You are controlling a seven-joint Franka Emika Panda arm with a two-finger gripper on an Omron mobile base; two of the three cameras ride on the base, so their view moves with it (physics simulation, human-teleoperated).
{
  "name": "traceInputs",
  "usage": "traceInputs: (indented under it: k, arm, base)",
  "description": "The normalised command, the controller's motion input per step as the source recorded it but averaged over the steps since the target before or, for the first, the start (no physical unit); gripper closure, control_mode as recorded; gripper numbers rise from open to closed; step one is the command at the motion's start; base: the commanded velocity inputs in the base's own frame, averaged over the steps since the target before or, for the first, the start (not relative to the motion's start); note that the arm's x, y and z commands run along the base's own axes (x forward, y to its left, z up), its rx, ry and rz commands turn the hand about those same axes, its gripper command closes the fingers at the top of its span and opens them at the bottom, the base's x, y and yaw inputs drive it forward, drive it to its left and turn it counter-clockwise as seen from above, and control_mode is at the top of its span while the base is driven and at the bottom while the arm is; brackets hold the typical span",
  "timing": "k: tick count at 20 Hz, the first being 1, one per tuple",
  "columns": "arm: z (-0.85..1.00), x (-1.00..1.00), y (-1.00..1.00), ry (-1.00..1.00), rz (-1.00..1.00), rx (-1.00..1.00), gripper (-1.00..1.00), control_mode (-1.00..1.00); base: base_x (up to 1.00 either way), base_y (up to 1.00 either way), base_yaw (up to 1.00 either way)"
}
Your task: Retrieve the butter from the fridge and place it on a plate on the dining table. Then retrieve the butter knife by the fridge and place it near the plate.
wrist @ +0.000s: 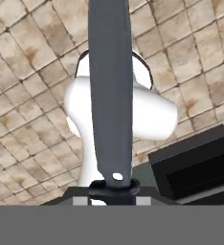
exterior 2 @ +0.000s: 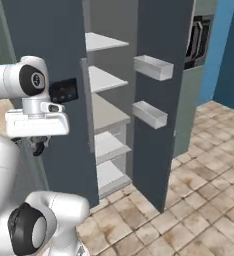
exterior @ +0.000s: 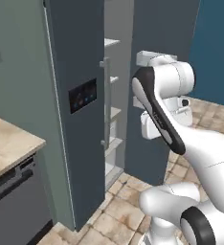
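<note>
tall dark slate-blue fridge (exterior 2: 64,45) standing open, four white shelves (exterior 2: 106,79), two white door bins (exterior 2: 153,67). gripper (wrist: 113,185) jaws pinched narrow round one dark knife handle (wrist: 111,86).

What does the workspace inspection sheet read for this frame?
Surface: beige counter at the left edge of the left base view.
Job's things: fridge, one door swung open, white shelves and two door bins showing.
Clutter: nothing seen.
Grippers: gripper shut on a dark knife handle.
Cables: nothing seen.
Surroundings: tan tiled floor, blue wall.
</note>
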Motion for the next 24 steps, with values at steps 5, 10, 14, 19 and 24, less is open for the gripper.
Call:
traceInputs:
  k: [5,10,14,19,24]
  arm:
    - [0.0,0.0,0.0,0.0,0.0,0.0,1.0,1.0]
    - [0.0,0.0,0.0,0.0,0.0,0.0,1.0,1.0]
    - [0.0,0.0,0.0,0.0,0.0,0.0,1.0,1.0]
    - [0.0,0.0,0.0,0.0,0.0,0.0,1.0,1.0]
    - [0.0,0.0,0.0,0.0,0.0,0.0,1.0,1.0]
  base:
    - [-0.03,-0.03,-0.76]
    - [-0.03,-0.25,-0.69]
    - [-0.02,-0.5,-0.6]
    - [0.33,-0.48,-0.5]
    - [0.94,-0.08,-0.42]
